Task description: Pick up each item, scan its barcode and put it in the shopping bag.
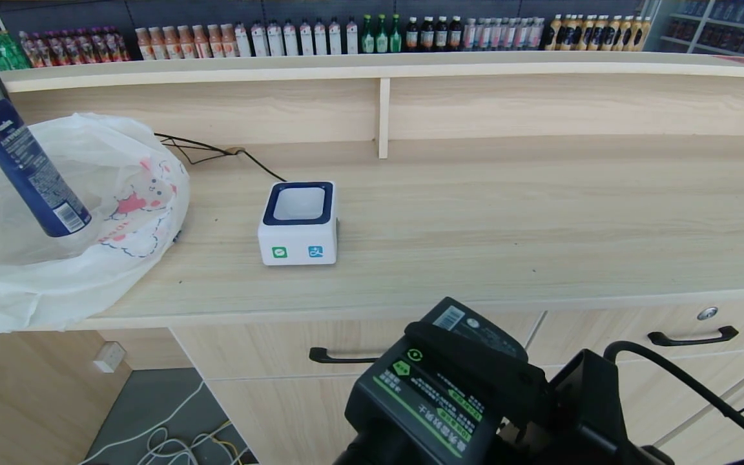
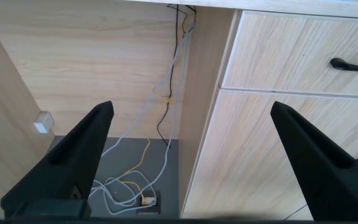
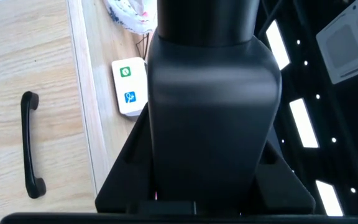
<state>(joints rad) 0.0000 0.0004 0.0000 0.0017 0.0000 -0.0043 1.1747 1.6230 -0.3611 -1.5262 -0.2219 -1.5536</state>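
A white plastic shopping bag (image 1: 55, 258) lies open on the left end of the counter, with a dark blue tube (image 1: 30, 171) standing tilted in it. The white scanner box (image 1: 298, 223) with a blue-rimmed window sits mid-counter; the right wrist view has the scanner (image 3: 129, 87) beside the bag (image 3: 129, 15). My right gripper (image 1: 475, 371) is low in front of the counter edge, shut on a black container with a green label (image 1: 430, 400), barcode facing up. That container (image 3: 207, 93) stands between the fingers of the right gripper (image 3: 207, 186). My left gripper (image 2: 191, 168) hangs open below the counter, holding nothing.
The counter (image 1: 540, 213) has a raised back ledge with a divider (image 1: 383, 116); bottles line a shelf behind. Drawers with black handles (image 1: 692, 337) sit under the counter. The scanner's cable (image 1: 217, 152) runs to the back. Loose cables (image 2: 135, 186) lie on the floor.
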